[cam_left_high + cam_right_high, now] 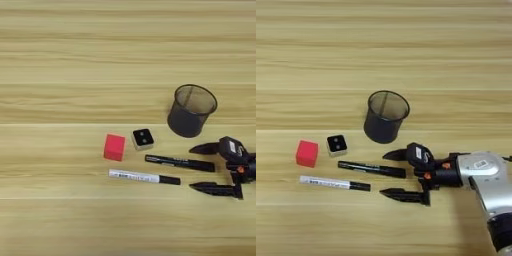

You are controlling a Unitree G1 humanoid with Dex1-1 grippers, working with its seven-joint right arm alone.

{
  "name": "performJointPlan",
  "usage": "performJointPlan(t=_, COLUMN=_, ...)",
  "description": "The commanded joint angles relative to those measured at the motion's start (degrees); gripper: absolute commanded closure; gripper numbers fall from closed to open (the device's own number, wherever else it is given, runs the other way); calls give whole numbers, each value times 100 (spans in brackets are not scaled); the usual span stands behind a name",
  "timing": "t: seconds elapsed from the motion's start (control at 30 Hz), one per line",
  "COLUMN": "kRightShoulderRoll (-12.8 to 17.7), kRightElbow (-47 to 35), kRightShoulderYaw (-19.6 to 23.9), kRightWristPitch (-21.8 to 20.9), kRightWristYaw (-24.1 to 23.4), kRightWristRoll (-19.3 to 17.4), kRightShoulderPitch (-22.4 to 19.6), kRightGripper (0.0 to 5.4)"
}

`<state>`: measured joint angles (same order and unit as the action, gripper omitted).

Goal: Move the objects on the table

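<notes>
While spread, fingers (388, 174) flank the black marker's (372, 169) tip.

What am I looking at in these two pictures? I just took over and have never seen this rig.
Both pictures come from the robot's head camera, left and right eye, looking down on the light wood-grain table. The silver arm ends in the two-fingered black gripper, open and holding nothing, its fingers either side of the slim all-black marker's end. Nearby lie a white-barrelled marker with black cap, a small red cube, a black-faced die with white dots and an upright dark mesh cup.
</notes>
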<state>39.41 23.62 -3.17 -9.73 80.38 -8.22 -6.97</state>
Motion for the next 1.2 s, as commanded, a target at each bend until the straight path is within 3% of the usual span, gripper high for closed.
performJointPlan(t=0.03, kRightShoulderRoll=138, kRightElbow=-84, kRightShoulderYaw=85, kRightWristPitch=-161, kRightWristYaw=-258, kRightWristRoll=28, kRightShoulderPitch=-398, kRightGripper=142)
performJointPlan(t=0.7, kRightShoulderRoll=68, kRightElbow=-33, kRightShoulderYaw=179, kRightWristPitch=-266, kRightWristYaw=-359, kRightWristRoll=-101, kRightShoulderPitch=-575, kRightGripper=430)
performJointPlan(t=1.2, kRightShoulderRoll=48, kRightElbow=-264, kRightShoulderYaw=239, kRightWristPitch=-171, kRightWristYaw=-231, kRightWristRoll=-285, kRightShoulderPitch=-575, kRightGripper=435)
